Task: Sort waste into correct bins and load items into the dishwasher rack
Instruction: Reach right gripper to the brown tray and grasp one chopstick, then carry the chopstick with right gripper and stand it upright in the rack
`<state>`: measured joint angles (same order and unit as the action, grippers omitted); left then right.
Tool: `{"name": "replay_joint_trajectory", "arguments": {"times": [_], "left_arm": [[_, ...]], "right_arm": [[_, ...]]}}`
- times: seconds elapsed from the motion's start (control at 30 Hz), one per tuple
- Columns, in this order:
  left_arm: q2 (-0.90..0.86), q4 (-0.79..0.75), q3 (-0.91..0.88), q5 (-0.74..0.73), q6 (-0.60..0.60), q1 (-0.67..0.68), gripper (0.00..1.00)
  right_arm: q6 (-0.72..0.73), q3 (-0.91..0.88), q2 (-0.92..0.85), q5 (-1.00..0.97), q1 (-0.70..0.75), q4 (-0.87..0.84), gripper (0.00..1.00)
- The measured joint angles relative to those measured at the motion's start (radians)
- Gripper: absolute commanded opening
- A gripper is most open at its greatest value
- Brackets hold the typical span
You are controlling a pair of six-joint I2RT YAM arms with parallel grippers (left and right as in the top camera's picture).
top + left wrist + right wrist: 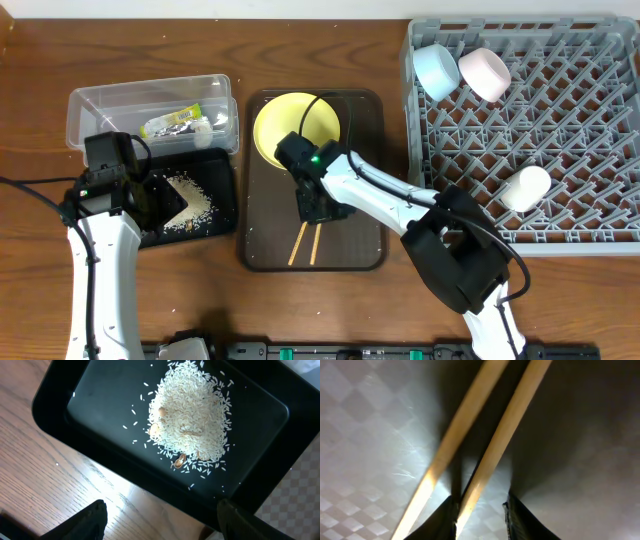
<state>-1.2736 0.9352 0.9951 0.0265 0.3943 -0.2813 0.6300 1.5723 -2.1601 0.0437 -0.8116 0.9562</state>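
Observation:
Two wooden chopsticks (304, 243) lie side by side on the brown serving tray (365, 240). My right gripper (316, 208) is low over their upper ends. In the right wrist view its jaws (480, 505) are open around the right chopstick (510, 420). One finger (442, 520) is wedged between the two sticks, and a gap remains at the other finger. The left chopstick (455, 430) lies outside the jaws. The yellow plate (290, 125) rests at the tray's far end. My left gripper (165, 522) hangs open and empty at the edge of the black tray (100, 400), which holds a heap of rice (190, 415).
The clear tub (100, 105) behind the black tray (222, 205) holds the green-and-yellow wrapper (170, 122) and a white scrap (206, 126). The grey dishwasher rack (560, 130) on the right holds a light blue bowl (435, 70), a pale cup (485, 72) and a white bowl (525, 188).

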Motion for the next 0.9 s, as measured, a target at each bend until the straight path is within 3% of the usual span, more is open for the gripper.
{"name": "replay_joint_trajectory", "arguments": {"times": [0.2,0.33,0.47,0.9], "left_arm": [[0.0,0.0,0.0,0.0,0.0,0.0,0.73],[0.0,0.0,0.0,0.0,0.0,0.0,0.73],[0.0,0.0,0.0,0.0,0.0,0.0,0.73],[0.0,0.0,0.0,0.0,0.0,0.0,0.73]], "right_arm": [[0.013,-0.001,-0.001,-0.014,0.044,0.009,0.19],[0.017,-0.001,-0.001,-0.019,0.08,0.016,0.17],[0.014,-0.001,-0.001,-0.022,0.103,0.033,0.01],[0.016,-0.001,-0.001,-0.025,0.117,0.053,0.01]]}}
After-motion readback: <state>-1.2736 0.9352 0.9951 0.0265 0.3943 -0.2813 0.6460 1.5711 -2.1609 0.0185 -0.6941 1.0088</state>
